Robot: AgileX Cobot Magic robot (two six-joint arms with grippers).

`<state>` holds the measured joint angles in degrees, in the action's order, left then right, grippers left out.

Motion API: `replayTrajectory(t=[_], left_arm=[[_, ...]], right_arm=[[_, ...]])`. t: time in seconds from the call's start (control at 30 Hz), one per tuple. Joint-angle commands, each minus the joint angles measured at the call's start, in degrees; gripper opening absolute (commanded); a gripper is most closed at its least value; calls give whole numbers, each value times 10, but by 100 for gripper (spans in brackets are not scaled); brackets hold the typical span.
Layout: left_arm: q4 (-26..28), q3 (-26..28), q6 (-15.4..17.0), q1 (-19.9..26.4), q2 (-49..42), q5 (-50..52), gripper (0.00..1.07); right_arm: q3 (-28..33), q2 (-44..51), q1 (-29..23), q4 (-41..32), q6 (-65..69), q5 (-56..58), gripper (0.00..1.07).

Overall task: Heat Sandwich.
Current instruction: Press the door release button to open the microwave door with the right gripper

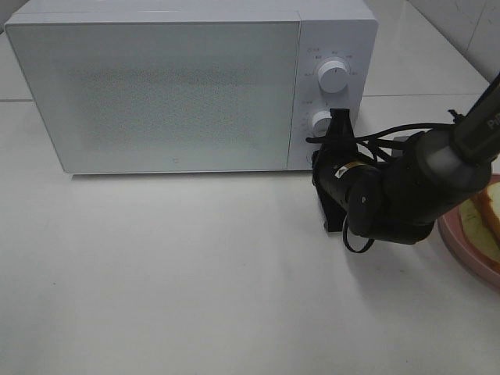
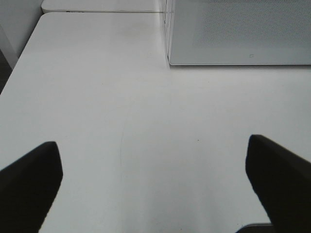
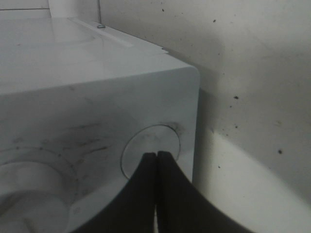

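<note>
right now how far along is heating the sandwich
Nothing done yet: the microwave door is shut and the sandwich sits on its plate outside. In hand: the shut right pincer is at the round button. To do: open door, load sandwich, heat.

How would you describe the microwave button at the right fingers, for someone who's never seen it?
Find the white microwave; its control panel sits right of the door. Below the two knobs, at the panel's bottom, is a flat round button, flush not raised.

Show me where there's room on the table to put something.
The wide bare table in front of the microwave is free. The right side is crowded: the right gripper at the microwave's button, and the pink plate.
</note>
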<state>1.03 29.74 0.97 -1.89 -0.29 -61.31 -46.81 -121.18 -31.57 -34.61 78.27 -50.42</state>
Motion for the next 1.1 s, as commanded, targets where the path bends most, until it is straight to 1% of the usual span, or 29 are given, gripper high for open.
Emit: replayTrajectory(t=[0.03, 0.17, 0.27, 0.6, 0.67, 0.73, 0.83, 1.1], left_arm=[[-1, -1, 1, -1, -9, 0, 98], [-1, -1, 1, -1, -9, 0, 98], [-1, -1, 1, -1, -9, 0, 98], [-1, -1, 1, -1, -9, 0, 98], [-1, -1, 1, -1, -9, 0, 98], [-1, -1, 1, -1, -9, 0, 98], [-1, -1, 1, -1, -9, 0, 98], [-1, -1, 1, -1, -9, 0, 98]], right_arm=[[-15, -13, 3, -2, 1, 5, 0], [-18, -21, 3, -28, -7, -17, 0], [-22, -21, 3, -29, -16, -22, 0], [-34, -21, 10, -18, -24, -46, 0], [-34, -21, 10, 4, -14, -82, 0], [-34, -17, 10, 8, -13, -102, 0], [-34, -14, 10, 8, -13, -103, 0], [-58, -14, 10, 16, -10, -127, 0]])
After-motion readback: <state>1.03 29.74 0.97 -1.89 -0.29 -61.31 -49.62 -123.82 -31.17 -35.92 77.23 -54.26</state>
